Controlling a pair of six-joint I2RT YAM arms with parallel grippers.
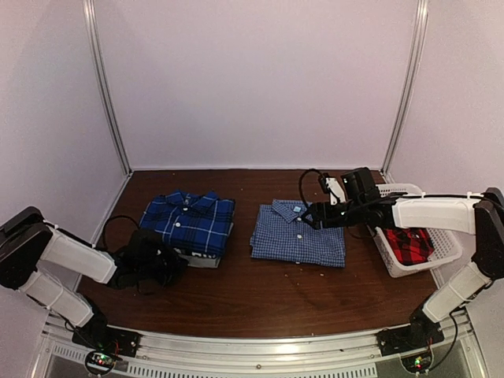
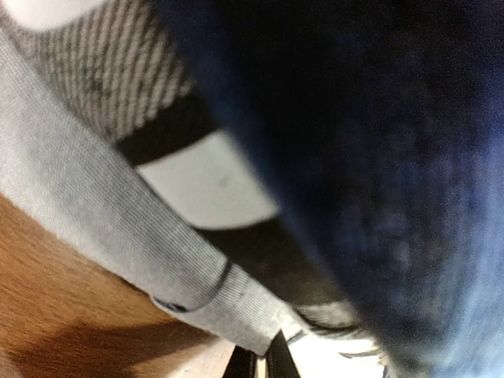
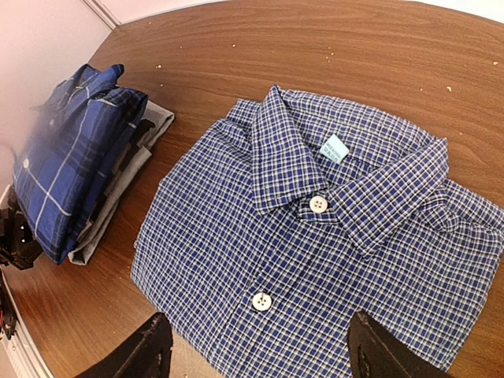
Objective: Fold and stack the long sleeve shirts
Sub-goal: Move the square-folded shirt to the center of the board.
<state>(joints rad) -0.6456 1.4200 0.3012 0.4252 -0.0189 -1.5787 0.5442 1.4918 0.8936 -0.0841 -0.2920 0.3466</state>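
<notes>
Near the front left of the table (image 1: 260,303), the left gripper (image 1: 175,261) is clenched on grey cloth. It sits just beside the near edge of the folded dark blue plaid shirt (image 1: 189,220), which tops a grey garment (image 2: 94,205). Farther back, the right gripper (image 1: 313,214) hangs released, jaws wide, above the folded blue-and-white check shirt (image 3: 315,260) at mid-table. The red-and-black plaid shirt (image 1: 409,244) lies in the white basket (image 1: 409,270) at the right.

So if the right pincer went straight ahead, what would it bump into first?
Most likely the blue-and-white checked shirt, lying folded straight ahead of the open right pincer in its wrist view. How far is hard to judge.
</notes>
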